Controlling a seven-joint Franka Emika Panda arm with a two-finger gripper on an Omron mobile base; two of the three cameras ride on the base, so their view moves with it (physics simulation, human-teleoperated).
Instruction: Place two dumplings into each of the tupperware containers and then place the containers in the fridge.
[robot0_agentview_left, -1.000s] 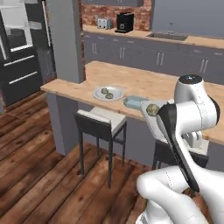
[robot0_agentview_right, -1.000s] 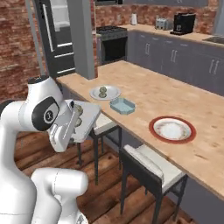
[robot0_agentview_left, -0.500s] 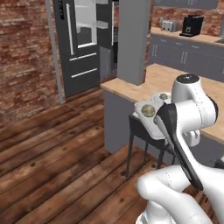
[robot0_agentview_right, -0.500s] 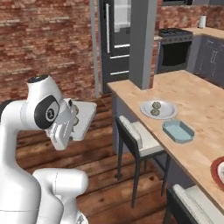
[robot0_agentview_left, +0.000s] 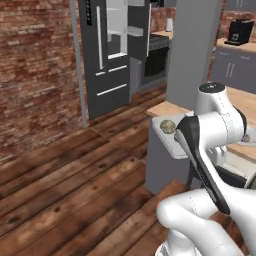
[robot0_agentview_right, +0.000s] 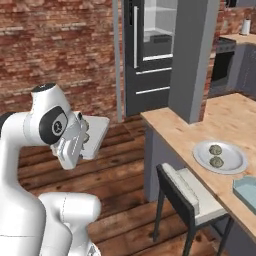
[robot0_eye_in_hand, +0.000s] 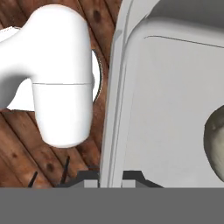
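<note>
My gripper (robot0_eye_in_hand: 110, 177) is shut on the rim of the pale grey-white tupperware container (robot0_eye_in_hand: 175, 96). I carry the tub beside the arm, above the wooden floor. It shows in the left base view as the grey-white container (robot0_agentview_left: 172, 137) and in the right base view as the same container (robot0_agentview_right: 96, 134). Two tan dumplings lie inside it, and one dumpling (robot0_agentview_left: 167, 126) peeks over the rim. Two more dumplings (robot0_agentview_right: 216, 155) rest on a grey round plate (robot0_agentview_right: 235, 165). The light blue container (robot0_agentview_right: 247, 192) sits on the counter. The fridge (robot0_agentview_left: 107, 60) stands ahead with white interior showing.
A wooden counter (robot0_agentview_right: 235, 120) runs along the right, with a grey pillar (robot0_agentview_right: 192, 55) on it and a dark stool (robot0_agentview_right: 187, 200) tucked below. A brick wall (robot0_agentview_left: 35, 70) is on the left. Wooden floor (robot0_agentview_left: 75, 185) lies between me and the fridge (robot0_agentview_right: 150, 55).
The whole picture has shifted: the base has turned away from the counter and toward the fridge, which looks larger now. The grey-white container has stayed in my grip throughout.
</note>
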